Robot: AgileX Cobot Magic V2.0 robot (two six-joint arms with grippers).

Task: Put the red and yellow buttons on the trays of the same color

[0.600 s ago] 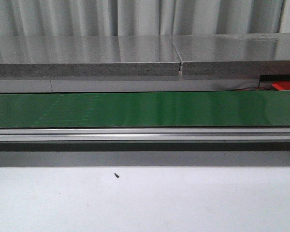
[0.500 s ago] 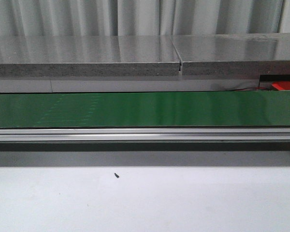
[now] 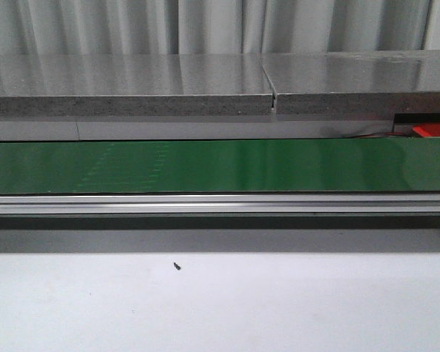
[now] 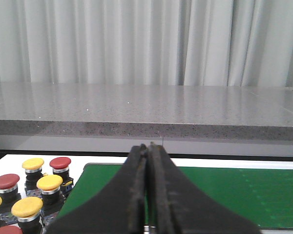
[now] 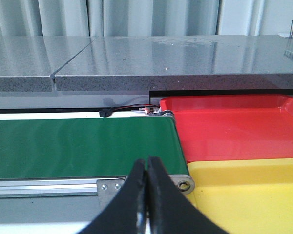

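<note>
**Buttons by left arm, trays by right arm, nothing yet carried**

Left gripper [image 4: 147, 195]: fingers pressed together, holding nothing. Red and yellow buttons [image 4: 31, 190]: clustered upright on black bases, off the belt's end, at about nine o'clock from the fingertips in the left wrist view; caps round, so no long axis to line up with. Green belt [image 3: 220, 166]: bare in the front view, running nine to three o'clock. Right gripper [image 5: 147, 195]: fingers pressed together, holding nothing. Red tray [image 5: 234, 126] and yellow tray [image 5: 249, 190]: side by side, touching, past the belt's other end, at roughly two o'clock from the right fingertips; both without buttons. Judged nearer: left arm to buttons, right arm to trays.
</note>
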